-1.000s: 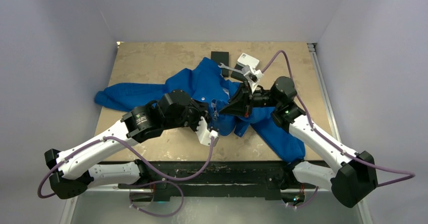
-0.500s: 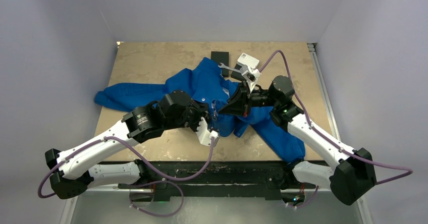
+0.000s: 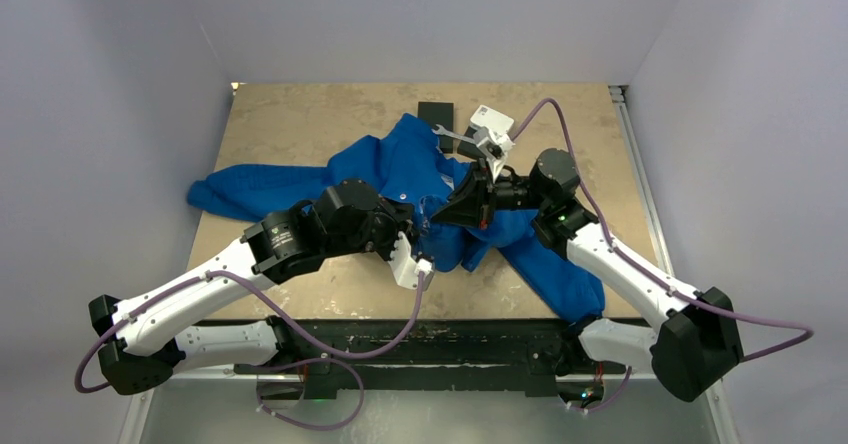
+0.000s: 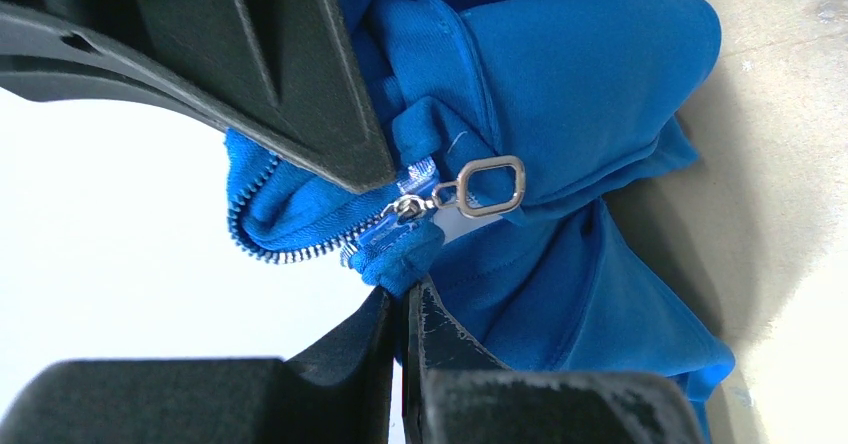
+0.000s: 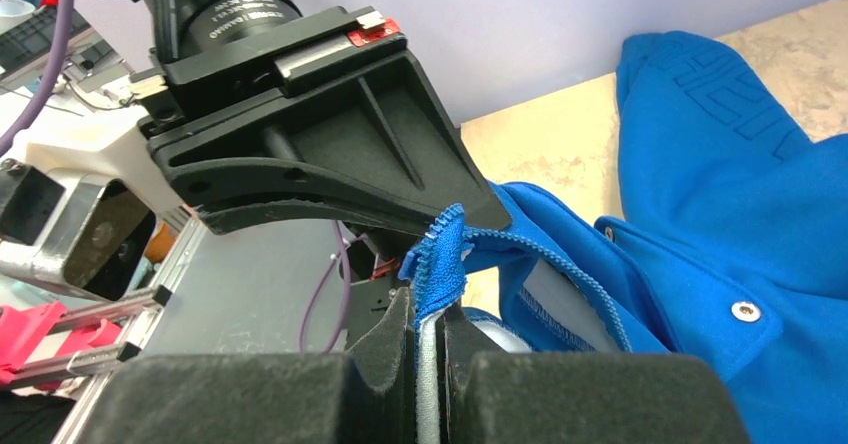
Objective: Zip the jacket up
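1. Top view: the blue jacket lies crumpled across the middle of the tan tabletop. One sleeve stretches toward the left of the frame and another runs down to the lower right. Both arms reach in from the bottom corners and meet at the centre of the frame, over the jacket's front. The left hand and the right hand sit just beside each other there, both at the fabric. A small black square lies on the tabletop at the top of the frame, just beside the jacket.

2. Left wrist view: at the bottom centre, the left hand's fingers are pressed together, clenched on a fold of the jacket at the end of the zipper. The zipper's teeth curve off to the left. The slider sits just above the fingertips, and its silver ring pull lies to the right on blue fabric. The right hand comes in from the upper left, its tip touching the fabric beside the slider.

3. Right wrist view: at the bottom centre, the right hand's fingers are clenched on an upright strip of the jacket's front edge, with zipper teeth along it. The left hand fills the upper left, and its tip meets the same bit of fabric. The rest of the jacket fills the right side, with a silver snap button at the lower right.
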### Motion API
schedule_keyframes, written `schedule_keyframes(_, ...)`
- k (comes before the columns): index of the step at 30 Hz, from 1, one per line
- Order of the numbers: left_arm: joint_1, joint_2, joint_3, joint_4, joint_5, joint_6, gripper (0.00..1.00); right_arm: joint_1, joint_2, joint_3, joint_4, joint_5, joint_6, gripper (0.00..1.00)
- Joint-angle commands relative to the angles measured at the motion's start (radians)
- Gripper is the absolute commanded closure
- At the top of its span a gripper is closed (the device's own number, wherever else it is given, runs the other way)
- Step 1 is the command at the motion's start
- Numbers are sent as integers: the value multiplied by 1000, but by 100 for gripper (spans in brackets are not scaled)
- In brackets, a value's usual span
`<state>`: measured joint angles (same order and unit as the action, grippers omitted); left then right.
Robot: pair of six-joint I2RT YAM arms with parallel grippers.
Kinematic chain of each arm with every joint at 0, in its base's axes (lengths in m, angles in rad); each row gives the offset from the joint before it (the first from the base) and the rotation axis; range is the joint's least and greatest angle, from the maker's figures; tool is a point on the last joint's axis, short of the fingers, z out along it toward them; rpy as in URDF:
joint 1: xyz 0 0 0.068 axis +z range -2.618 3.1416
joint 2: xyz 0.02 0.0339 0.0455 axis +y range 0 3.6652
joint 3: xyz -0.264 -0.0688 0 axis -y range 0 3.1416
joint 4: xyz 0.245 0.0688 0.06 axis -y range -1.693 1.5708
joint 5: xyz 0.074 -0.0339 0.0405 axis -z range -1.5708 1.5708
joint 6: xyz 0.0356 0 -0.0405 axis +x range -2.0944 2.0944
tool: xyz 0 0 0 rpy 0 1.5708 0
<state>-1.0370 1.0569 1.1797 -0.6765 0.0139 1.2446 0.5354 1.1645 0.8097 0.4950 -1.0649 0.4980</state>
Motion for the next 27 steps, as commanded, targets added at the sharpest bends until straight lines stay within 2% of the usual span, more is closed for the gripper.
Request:
schedule_keyframes(1,-10,-21,0,36,14,26,100,-2,10,54,62,15,13,100)
schedule_keyframes(17,-14,-28,-21,35,-1,29,100,-5,-56,32,-2,10,11,100)
schedule_keyframes(20,-12,-37,-44,72,3,-59,100,-15,-78,9,-70,53,-42,100)
schedule_keyframes(24,-3,-59,-174,137,51,-246,100,-34,-115,5,-263,196,-180,100)
schedule_keyframes(27,25,-77,-299,294,56,-413,100,-42,-142,-17,-359,256,-245,100)
